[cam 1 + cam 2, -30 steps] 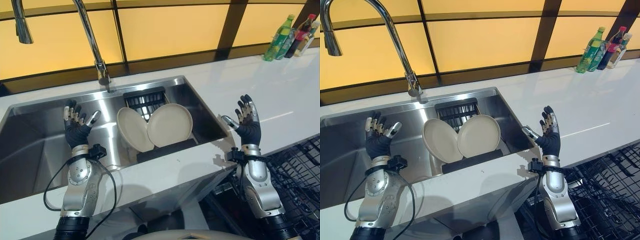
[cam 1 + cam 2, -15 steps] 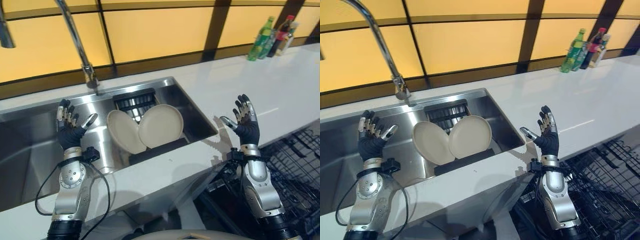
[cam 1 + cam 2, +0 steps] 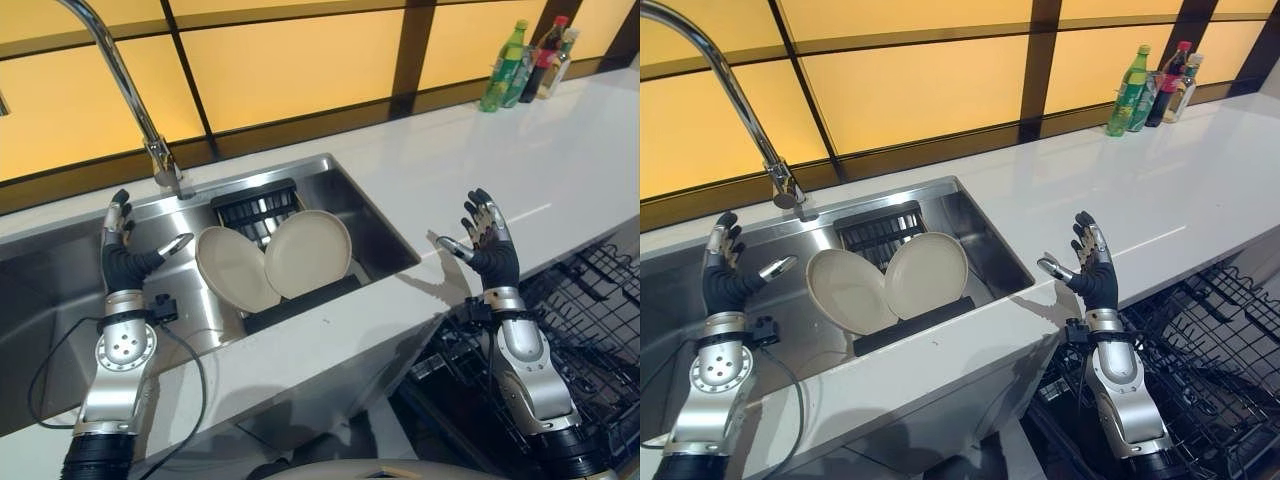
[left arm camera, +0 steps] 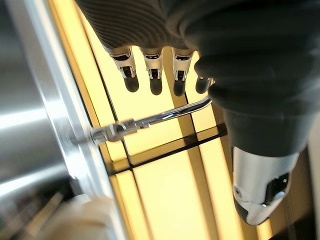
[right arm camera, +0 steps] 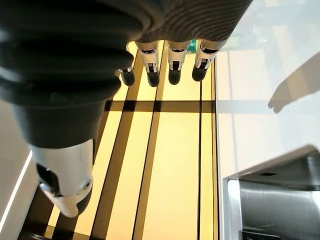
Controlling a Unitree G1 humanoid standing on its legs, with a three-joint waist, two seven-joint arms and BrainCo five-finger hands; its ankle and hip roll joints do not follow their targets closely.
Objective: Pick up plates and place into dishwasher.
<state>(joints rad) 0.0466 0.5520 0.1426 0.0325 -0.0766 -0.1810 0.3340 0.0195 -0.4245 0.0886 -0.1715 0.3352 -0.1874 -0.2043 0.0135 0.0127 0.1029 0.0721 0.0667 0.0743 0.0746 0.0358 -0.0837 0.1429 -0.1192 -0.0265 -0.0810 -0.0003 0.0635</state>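
Observation:
Two cream plates lean on edge in a black rack (image 3: 300, 303) inside the steel sink (image 3: 380, 225): the left plate (image 3: 231, 268) overlaps behind the right plate (image 3: 309, 252). My left hand (image 3: 122, 262) is raised over the sink's left part, open, a short way left of the plates. My right hand (image 3: 487, 252) is held up over the white counter's front edge, right of the sink, open and holding nothing. The open dishwasher's dark wire rack (image 3: 590, 320) lies below the counter at the lower right.
A tall curved tap (image 3: 120, 75) stands behind the sink. Bottles (image 3: 525, 62) stand at the far right of the white counter (image 3: 540, 150). A yellow panelled wall runs behind.
The view has shifted, sliding the scene leftward. Both hands stay raised and open; the left hand sits slightly higher and closer to the plates.

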